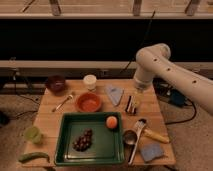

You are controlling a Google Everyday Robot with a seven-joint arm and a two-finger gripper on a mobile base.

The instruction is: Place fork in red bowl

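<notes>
Dark pincer (132, 104) over matt wooden table (48, 119)

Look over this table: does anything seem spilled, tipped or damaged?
Nothing stands out. The fork lies flat beside the upright red bowl, an orange sits inside the green tray, and the hand hangs on the bowl's other side.

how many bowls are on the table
2: the maroon bowl at the back left corner, the red bowl right of the fork. None seems hidden. The gripper hangs right of the red bowl.

No lettering, labels or numbers can be read (none at all).
</notes>
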